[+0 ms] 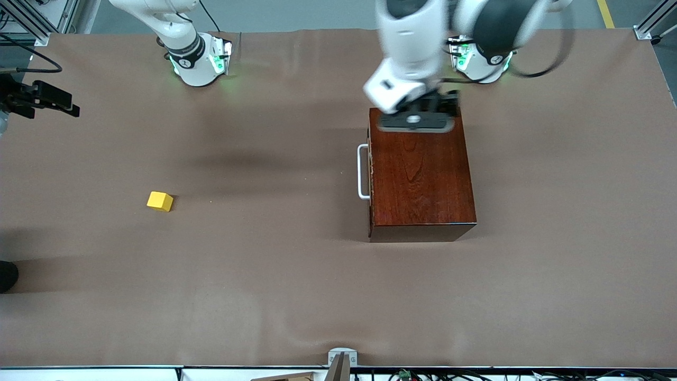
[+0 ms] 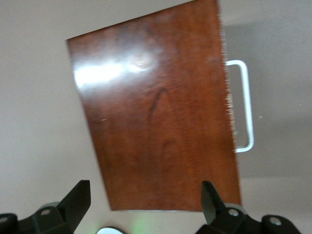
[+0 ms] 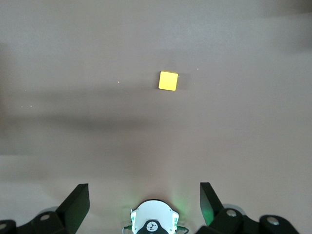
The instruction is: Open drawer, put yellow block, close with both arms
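- Nearest the front camera, at the bottom middle of the frame, a small grey bracket (image 1: 342,357) sits on the edge of the brown worktop (image 1: 264,296); it plays no part here.
- The glossy reddish-brown wooden box (image 1: 420,177) stands right of centre in the front view, its pale drawer fully in and only the white U-shaped bar handle (image 1: 362,172) showing on the side toward the right arm's end.
- The left pincer (image 2: 146,200) hangs over the box's upper edge in the frame, fingers apart and empty.
- The step in hand is judged to be opening the drawer: that pincer should drop beside the box front, straddle the handle's bar, close squarely, then pull straight along the slide so the box does not skid.
- The small bright yellow cube (image 1: 159,201) lies on the worktop in the left middle of the frame, well apart from the box.
- The right pincer (image 3: 145,202) waits high over the worktop by its own base, fingers spread wide, holding nothing.
- Nothing lies between handle and cube.
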`<state>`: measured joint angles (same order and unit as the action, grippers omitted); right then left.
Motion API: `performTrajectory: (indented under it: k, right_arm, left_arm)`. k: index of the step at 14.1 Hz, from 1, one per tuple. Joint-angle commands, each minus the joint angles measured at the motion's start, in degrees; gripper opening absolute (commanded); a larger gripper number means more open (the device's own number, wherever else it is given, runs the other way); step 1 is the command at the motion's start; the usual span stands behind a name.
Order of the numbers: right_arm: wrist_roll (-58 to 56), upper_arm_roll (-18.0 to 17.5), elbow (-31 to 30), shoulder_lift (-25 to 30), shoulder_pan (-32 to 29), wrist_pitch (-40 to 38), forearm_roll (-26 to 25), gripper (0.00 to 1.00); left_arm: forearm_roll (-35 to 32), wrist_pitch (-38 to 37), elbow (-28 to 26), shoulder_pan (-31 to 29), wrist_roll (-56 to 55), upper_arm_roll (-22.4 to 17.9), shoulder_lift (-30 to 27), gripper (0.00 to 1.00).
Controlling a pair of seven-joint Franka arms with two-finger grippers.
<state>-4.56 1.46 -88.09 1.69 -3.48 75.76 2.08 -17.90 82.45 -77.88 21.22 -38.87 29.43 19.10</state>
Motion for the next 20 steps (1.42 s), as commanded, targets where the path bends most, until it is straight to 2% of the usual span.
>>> performTrajectory:
  k: [1,4,6,8,9,10,13,20]
  right_arm:
    - [-0.45,1.0,-0.15,0.59,0.66,0.09,0.47,1.0]
    - [-0.45,1.0,0.2,0.42,0.75,-0.18,0.12,1.0]
    - [-0.45,1.0,0.2,0.33,0.75,-0.35,0.03,1.0]
    - [-0.45,1.0,0.2,0.33,0.75,-0.35,0.12,1.0]
    - [-0.45,1.0,0.2,0.33,0.75,-0.18,0.12,1.0]
    - [-0.45,1.08,0.2,0.33,0.84,-0.18,0.12,1.0]
    - [-0.45,1.44,0.2,0.24,1.01,-0.18,0.29,1.0]
    - [-0.45,1.44,0.2,0.24,1.37,-0.18,0.38,1.0]
  left_arm:
    - [-2.67,2.34,5.55,4.26,-1.56,-0.51,6.11,1.0]
    - [-2.67,8.76,6.86,8.73,-10.59,-3.4,10.33,1.0]
    - [-2.58,9.92,9.32,15.13,-15.24,-8.92,14.37,1.0]
    - [-2.58,12.9,10.99,22.6,-22.09,-16.47,17.71,1.0]
    - [-2.23,14.83,11.0,25.08,-24.83,-19.55,18.77,1.0]
    - [-2.14,16.93,11.0,26.14,-27.03,-20.98,19.57,1.0]
    - [-2.23,18.71,10.48,26.24,-29.51,-21.6,21.86,1.0]
    - [-3.72,15.72,9.68,26.42,-28.81,-21.69,26.25,1.0]
